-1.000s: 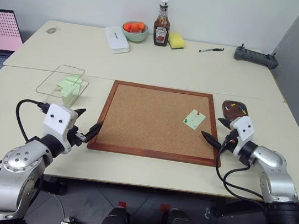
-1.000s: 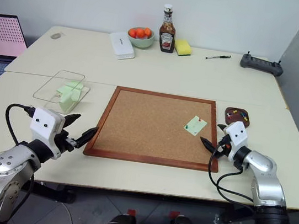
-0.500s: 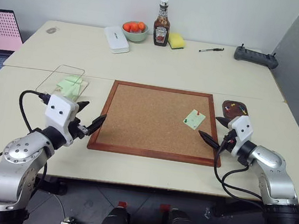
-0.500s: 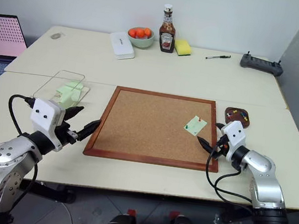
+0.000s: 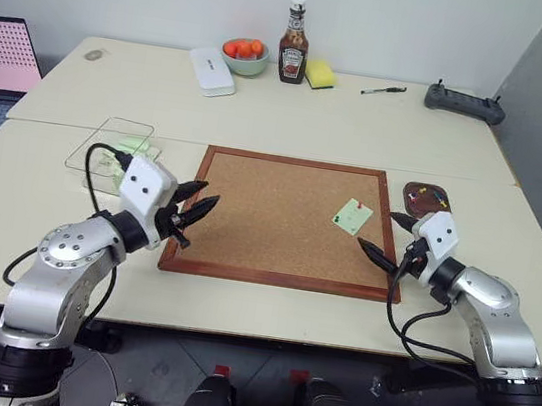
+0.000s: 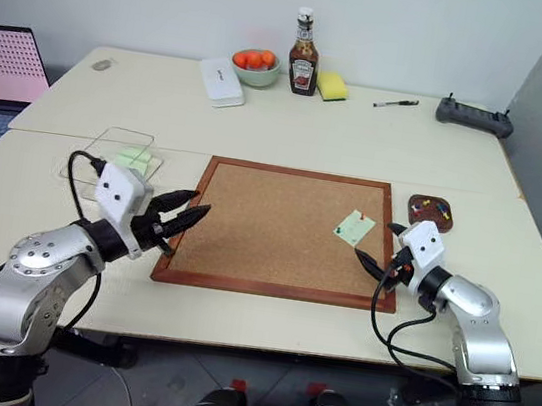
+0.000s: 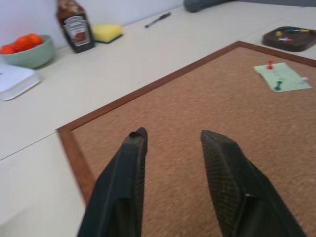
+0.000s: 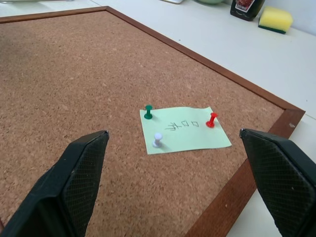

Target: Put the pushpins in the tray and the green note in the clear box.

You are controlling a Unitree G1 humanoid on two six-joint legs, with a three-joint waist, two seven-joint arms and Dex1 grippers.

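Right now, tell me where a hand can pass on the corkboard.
The corkboard is bare from its left edge to the middle. Its right side is crowded: the green note sits there under red, green and white pins, between the right gripper's fingers.

Head cameras looking forward and down over table (image 5: 293,115), far off, sharing whole scene. Left wrist camera sitting close behind its fingers (image 7: 123,187), looking low along corkboard (image 7: 197,128). Right wrist camera hovering near, note (image 8: 183,129) lying between and beyond its fingers (image 8: 74,177). Wrist views sharing note, corkboard.
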